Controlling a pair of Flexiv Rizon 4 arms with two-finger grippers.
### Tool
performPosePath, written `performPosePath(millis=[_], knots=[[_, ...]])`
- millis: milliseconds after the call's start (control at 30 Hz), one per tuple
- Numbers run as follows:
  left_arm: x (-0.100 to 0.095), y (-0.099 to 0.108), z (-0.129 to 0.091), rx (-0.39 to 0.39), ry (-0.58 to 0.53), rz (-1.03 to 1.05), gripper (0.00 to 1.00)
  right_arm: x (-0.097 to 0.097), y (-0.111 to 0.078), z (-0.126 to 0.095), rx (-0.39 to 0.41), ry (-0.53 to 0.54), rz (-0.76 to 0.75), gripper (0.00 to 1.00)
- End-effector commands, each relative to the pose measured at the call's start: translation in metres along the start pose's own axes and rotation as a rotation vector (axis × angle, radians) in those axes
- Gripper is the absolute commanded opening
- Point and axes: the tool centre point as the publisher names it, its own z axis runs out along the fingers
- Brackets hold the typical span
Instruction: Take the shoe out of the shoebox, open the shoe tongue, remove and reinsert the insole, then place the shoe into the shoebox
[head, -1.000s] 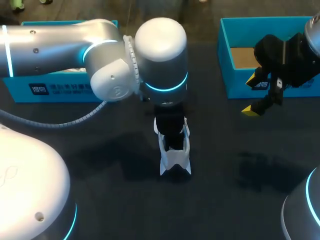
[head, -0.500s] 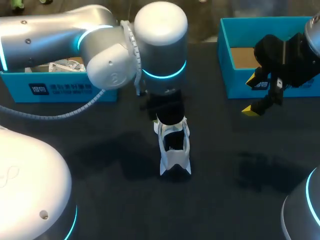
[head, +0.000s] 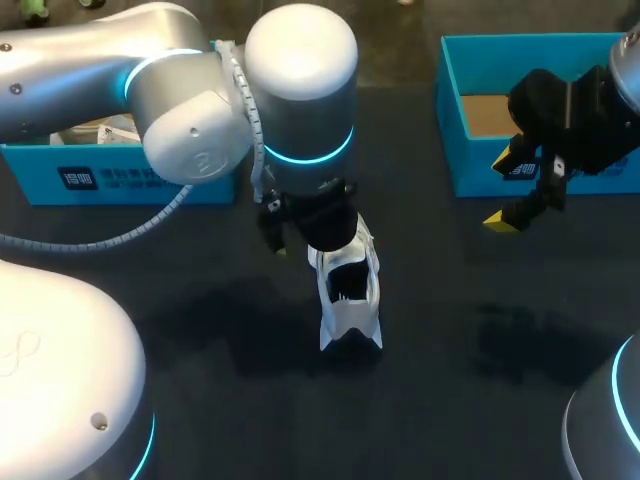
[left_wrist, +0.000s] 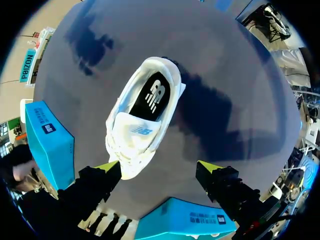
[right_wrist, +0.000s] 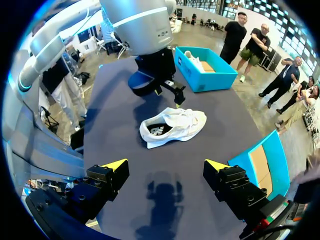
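Head view: a white shoe (head: 349, 300) lies on the dark tabletop (head: 200, 330) near its middle, outside both boxes, with its opening facing up. The left arm (head: 120, 70) comes in from the left and ends just over the end of the shoe that lies farther from the camera. The left fingers (head: 272, 228) hang at that end, and from here I cannot tell whether they touch the shoe. A left blue box (head: 120, 175) stands at the far left of the tabletop behind the arm. A right blue box (head: 540, 110) stands at the far right with a bare cardboard floor. The right fingers (head: 530, 200) hover in front of that box, well apart from the shoe, spread wide and holding nothing.

Left wrist view: the left fingers (left_wrist: 100, 182) are spread wide with nothing between them. The shoe (left_wrist: 142, 125) lies ahead of them, its laced end close beside one yellow tip, though contact is not clear. A dark insole (left_wrist: 152, 97) shows inside the shoe's opening, in the part farther from the fingers.

Right wrist view: the right fingers (right_wrist: 107, 177) stand wide apart over bare tabletop (right_wrist: 165, 200). The shoe (right_wrist: 172, 127) lies ahead of them on its sole. The left fingers (right_wrist: 155, 82) sit just beyond it. The left blue box (right_wrist: 205, 67) behind them holds a second white shoe (right_wrist: 192, 59).
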Motion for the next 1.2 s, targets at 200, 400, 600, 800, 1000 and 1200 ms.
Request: performPosePath(millis=[200, 400, 600, 800, 1000, 1200], knots=[[-0.002, 0.002, -0.002, 0.018, -0.013, -0.121, 1.00, -0.002, 0.002, 0.002, 0.004, 0.002, 0.001, 1.00], [-0.001, -0.006, -0.013, 0.034, -0.022, -0.345, 1.00, -0.005, -0.004, -0.005, 0.011, -0.014, 0.014, 1.00], [0.005, -0.013, -0.024, 0.076, -0.013, -0.530, 1.00, -0.009, -0.017, -0.020, 0.050, -0.031, 0.013, 1.00], [0.012, -0.027, -0.030, 0.093, 0.008, -0.653, 1.00, -0.011, -0.030, -0.033, 0.085, -0.052, 0.002, 1.00], [0.018, -0.042, -0.036, 0.088, 0.043, -0.801, 1.00, -0.014, -0.039, -0.045, 0.113, -0.058, -0.021, 1.00], [0.024, -0.056, -0.041, 0.115, 0.035, -0.859, 1.00, -0.014, -0.039, -0.045, 0.113, -0.058, -0.021, 1.00]])
